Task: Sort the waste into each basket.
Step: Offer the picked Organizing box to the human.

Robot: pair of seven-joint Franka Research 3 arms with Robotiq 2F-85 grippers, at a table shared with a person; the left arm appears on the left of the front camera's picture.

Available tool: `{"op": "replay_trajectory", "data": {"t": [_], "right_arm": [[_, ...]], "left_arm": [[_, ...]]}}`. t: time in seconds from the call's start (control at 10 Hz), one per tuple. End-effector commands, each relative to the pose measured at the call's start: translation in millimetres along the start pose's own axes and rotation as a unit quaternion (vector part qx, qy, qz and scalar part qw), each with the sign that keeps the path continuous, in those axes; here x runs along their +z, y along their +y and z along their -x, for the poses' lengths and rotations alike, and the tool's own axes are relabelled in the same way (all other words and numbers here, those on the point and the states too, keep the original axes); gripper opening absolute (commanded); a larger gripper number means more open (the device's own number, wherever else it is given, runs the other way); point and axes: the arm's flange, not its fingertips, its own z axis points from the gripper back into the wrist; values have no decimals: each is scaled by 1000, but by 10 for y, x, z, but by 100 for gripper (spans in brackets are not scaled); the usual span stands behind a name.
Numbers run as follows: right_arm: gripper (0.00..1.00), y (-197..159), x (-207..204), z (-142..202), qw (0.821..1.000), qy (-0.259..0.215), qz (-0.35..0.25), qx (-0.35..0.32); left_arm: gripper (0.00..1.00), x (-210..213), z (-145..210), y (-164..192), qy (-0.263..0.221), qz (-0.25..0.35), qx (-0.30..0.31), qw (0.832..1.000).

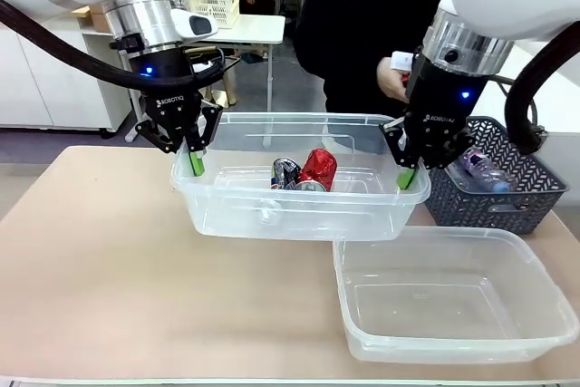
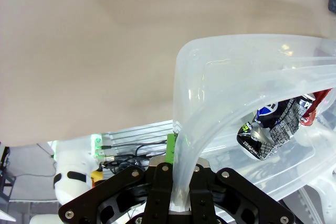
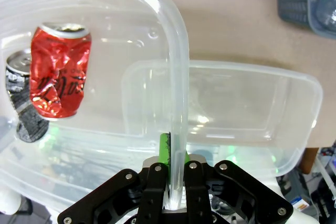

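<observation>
Clear tub (image 1: 362,217) rim between both arms' fingers (image 1: 195,163)

near left: bare table (image 1: 100,260); open passage
centre: far tub (image 1: 236,215) bars the way across
near right: near tub (image 1: 435,307); open-topped, empty
far right: dark basket (image 1: 471,206) blocks

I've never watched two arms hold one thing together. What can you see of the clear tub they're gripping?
The clear tub is a see-through plastic box with rounded corners and a thick rim. The left gripper and the right gripper each pinch its rim at opposite ends, seemingly holding it level above the table. A dented red can and a black-silver can lie inside. One end hangs over the empty tub.
</observation>
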Motion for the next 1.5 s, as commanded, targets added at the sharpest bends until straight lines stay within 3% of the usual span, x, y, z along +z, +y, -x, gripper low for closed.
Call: {"op": "replay_trajectory", "data": {"t": [0.0,1.4], "right_arm": [[4,-5,11,-15,1000,2,5,7],[4,-5,11,-15,1000,2,5,7]], "left_arm": [[4,53,37,-3,1,7,-7,1000],[4,53,37,-3,1,7,-7,1000]]}}
